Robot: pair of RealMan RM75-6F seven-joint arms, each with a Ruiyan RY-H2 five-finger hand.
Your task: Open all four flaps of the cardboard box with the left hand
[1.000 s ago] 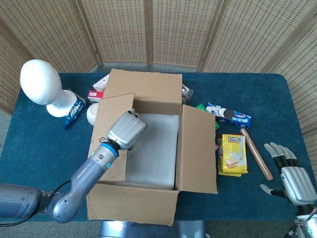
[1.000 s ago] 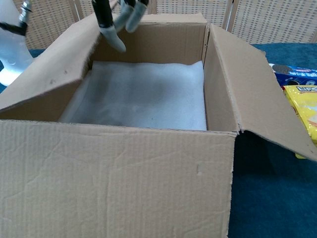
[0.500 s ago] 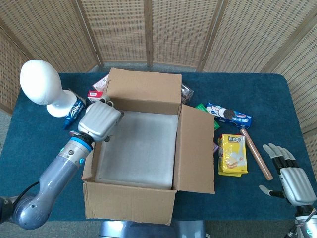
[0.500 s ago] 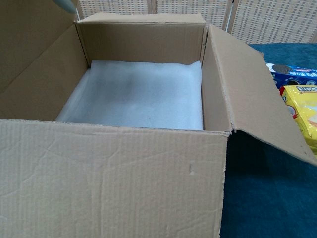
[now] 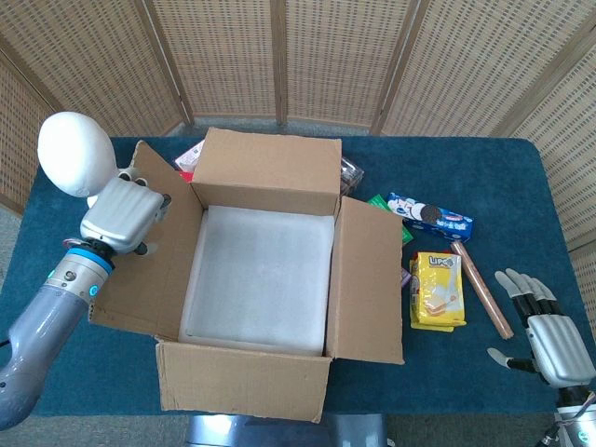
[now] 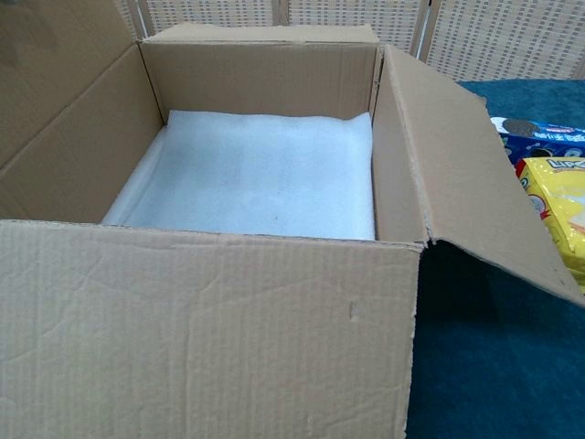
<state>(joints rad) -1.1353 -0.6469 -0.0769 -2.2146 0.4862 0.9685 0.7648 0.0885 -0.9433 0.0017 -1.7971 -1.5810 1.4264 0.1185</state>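
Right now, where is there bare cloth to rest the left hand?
Bare cloth lies near the front-left corner, beside the box, below the left hand. More lies far right, past the cookie pack. Crowded: between box and right hand, around the wafer pack and stick.

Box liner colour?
White foam liner in the cardboard box; clearest in chest view.

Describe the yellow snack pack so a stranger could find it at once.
Start at the open cardboard box on the blue table and look just past its right flap. The yellow snack pack lies there, in front of the blue cookie pack and beside a brown stick; it alone is yellow.
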